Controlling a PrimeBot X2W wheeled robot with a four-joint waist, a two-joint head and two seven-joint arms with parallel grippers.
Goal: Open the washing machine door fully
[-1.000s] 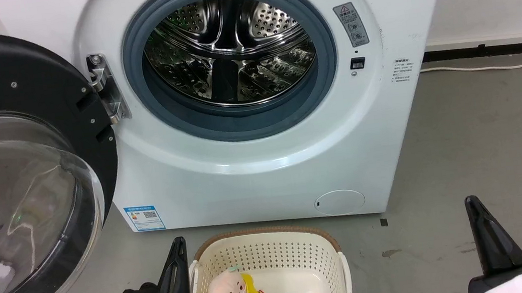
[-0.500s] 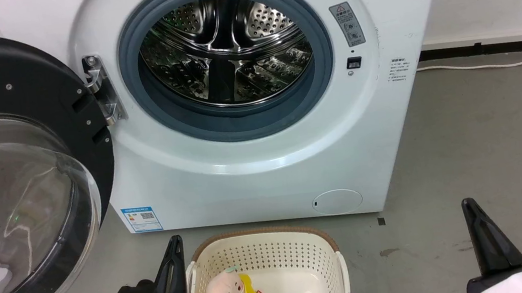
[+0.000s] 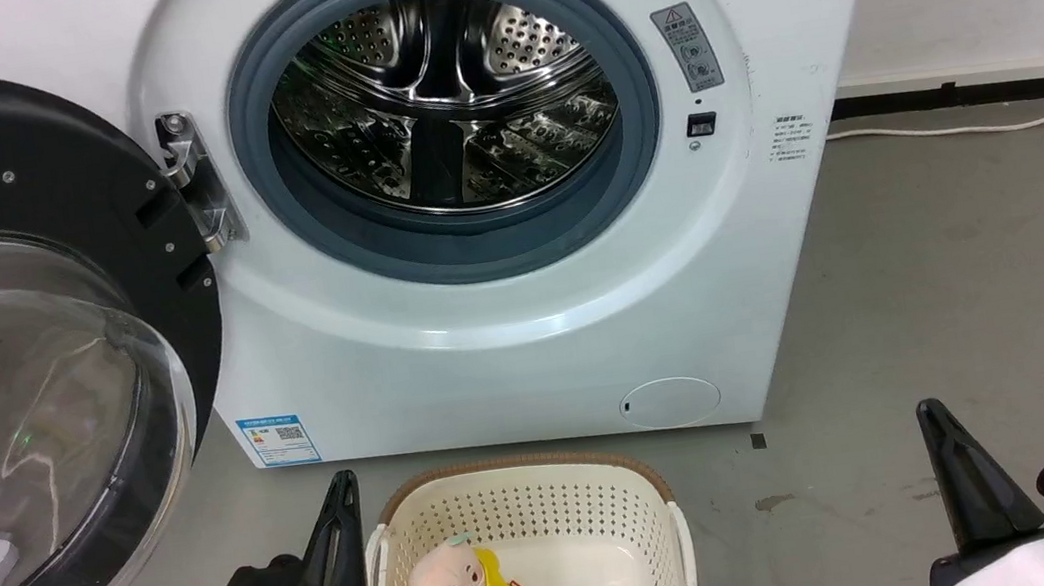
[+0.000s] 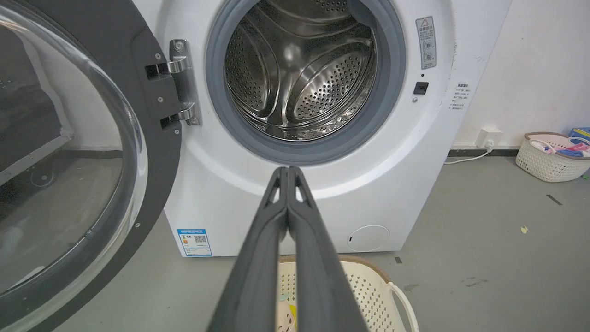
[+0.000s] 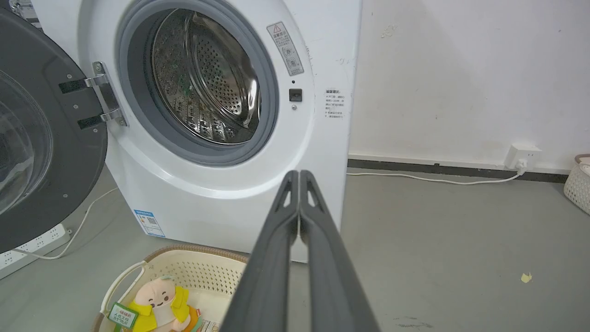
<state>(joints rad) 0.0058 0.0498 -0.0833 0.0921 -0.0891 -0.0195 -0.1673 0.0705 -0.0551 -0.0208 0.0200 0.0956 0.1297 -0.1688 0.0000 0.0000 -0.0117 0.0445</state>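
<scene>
Low before the washing machine (image 3: 510, 355), left gripper (image 3: 342, 488) and right gripper (image 3: 932, 416): jaws pressed fully together, holding nothing, touching nothing. Swung wide at left, well apart from both: washing machine door (image 3: 11, 169). From left wrist: second laundry basket (image 4: 551, 159) by wall. From right wrist: wall socket (image 5: 521, 154), power strip (image 5: 27, 242).

LAUNDRY CORNER: A plain, unfurnished utility space rather than a lived-in room. A white front-loading washing machine (image 3: 510, 355) stands straight ahead of the left gripper (image 3: 342, 483) on a scuffed grey concrete floor (image 3: 983, 273), backed by a bare white wall (image 5: 461, 69). A cream laundry basket (image 3: 531, 514) sits just right of that gripper. To the right of the right gripper (image 5: 299, 174), a white cable (image 5: 415, 179) runs from a wall socket (image 5: 521, 154); to its left, a power strip (image 5: 32, 246) lies on the floor.
</scene>
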